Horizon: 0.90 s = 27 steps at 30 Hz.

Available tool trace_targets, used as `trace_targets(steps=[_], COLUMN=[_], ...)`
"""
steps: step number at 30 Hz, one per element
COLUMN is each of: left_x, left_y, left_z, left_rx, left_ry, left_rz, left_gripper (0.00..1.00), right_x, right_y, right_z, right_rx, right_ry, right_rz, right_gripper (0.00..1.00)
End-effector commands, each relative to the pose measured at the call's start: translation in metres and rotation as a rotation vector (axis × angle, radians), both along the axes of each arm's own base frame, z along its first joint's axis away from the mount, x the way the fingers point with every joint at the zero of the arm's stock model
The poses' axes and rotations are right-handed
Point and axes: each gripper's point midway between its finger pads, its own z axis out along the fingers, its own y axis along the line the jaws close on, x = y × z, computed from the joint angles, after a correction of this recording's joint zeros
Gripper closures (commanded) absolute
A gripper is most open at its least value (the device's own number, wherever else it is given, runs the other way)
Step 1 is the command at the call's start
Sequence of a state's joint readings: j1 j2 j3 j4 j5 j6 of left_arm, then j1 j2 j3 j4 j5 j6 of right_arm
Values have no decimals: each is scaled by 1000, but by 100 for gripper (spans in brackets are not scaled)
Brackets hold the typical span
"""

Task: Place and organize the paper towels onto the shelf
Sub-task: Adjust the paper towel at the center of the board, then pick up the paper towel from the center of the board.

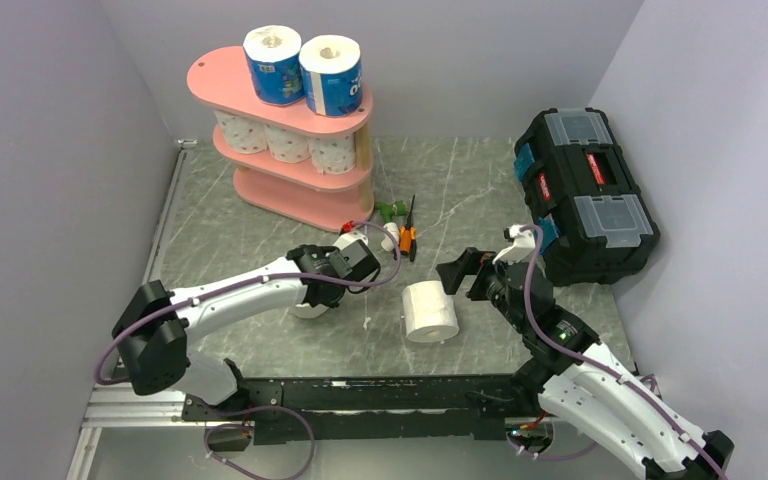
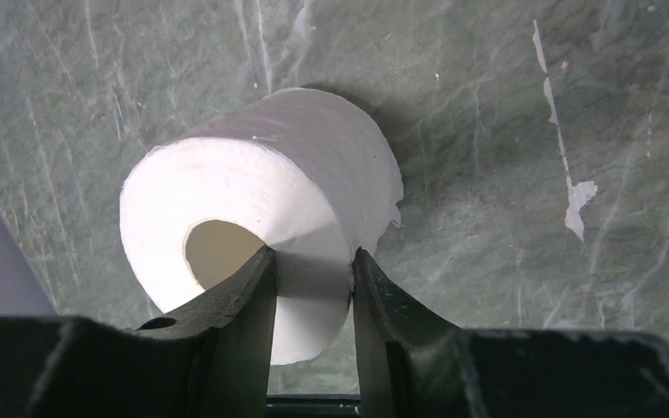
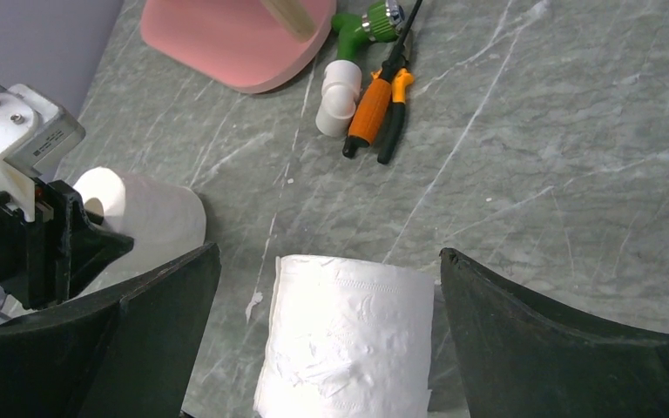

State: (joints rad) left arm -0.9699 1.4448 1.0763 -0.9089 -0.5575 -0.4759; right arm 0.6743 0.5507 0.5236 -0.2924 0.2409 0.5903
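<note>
Grasp stage of the shelving task, both arms low over the grey-green marbled desk point(image 1: 260, 230). Left gripper point(image 2: 314, 257) pinches a plain roll point(image 2: 261, 200) through its wall, one finger inside the hollow core and the other against the outer wrap. This hold probably suits a soft, fat cylinder better than spanning its full width. Whether the roll is clear of the desk cannot be told. Right gripper point(image 3: 327, 252) is spread wide, its dark curved fingers above a second plain roll point(image 3: 344, 344) without touching it. That roll rests near the middle of the desk, well apart from the shelf point(image 1: 215, 75), its embossed paper slightly crumpled. The shelf, three pink oval boards on pale posts, stands at the far left. Two blue-wrapped rolls point(image 1: 273, 65) stand cores up on the top board, and three pink-dotted rolls point(image 1: 287, 143) sit side by side on the middle one. Bare pink shows on the lowest board, likely the next slot. Orange-handled pliers point(image 1: 408, 238) and a green-and-white tool point(image 1: 390, 212) lie just beside the shelf's foot; a black toolbox point(image 1: 585, 195) sits at the far right.
</note>
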Motion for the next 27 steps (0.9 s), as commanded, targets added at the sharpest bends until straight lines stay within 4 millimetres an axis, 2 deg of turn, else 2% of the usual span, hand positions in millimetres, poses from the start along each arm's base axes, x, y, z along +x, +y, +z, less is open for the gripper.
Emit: trace_targets(steps=[1,2,3,5,6,11,14,15,16,18,20,27], left_x=[14,13,12,11,11,11,11,11,11,14,20,25], left_y=[-16,-18,-19,-22,-23,-28,-29,-28,-25,-16,2,64], left_z=[14,13,12,14,18,39,58,66,75,94,108,105], left_rx=[-53,-56,-59,-75,-86,-147,-197,-215,-231,-268,-300,-616], left_ry=[-75,-72,-67,-68,-71,-96,-121,-136,-158,-224,-291,-336], left_rz=[12,8,2,-5,-10,-11,-6,3,14,45,118,383], left_gripper=[92,89,82,63,50,18,14,5,1,1,1,1], right_x=[2,2,2,2,2,2,1,1,1,1,1,0], right_y=[-4,-4,-4,-5,-4,-4,-5,-5,-5,-5,-5,-6], right_z=[3,2,2,2,2,2,3,2,2,1,2,1], right_rx=[-15,-16,-18,-19,-20,-19,-16,-16,-16,-19,-19,-11], right_ry=[-24,-23,-22,-23,-23,-25,-28,-28,-28,-23,-21,-18], right_rz=[-14,-15,-16,-17,-14,-13,-16,-16,-16,-15,-15,-20], right_gripper=[1,1,1,1,1,1,1,1,1,1,1,1])
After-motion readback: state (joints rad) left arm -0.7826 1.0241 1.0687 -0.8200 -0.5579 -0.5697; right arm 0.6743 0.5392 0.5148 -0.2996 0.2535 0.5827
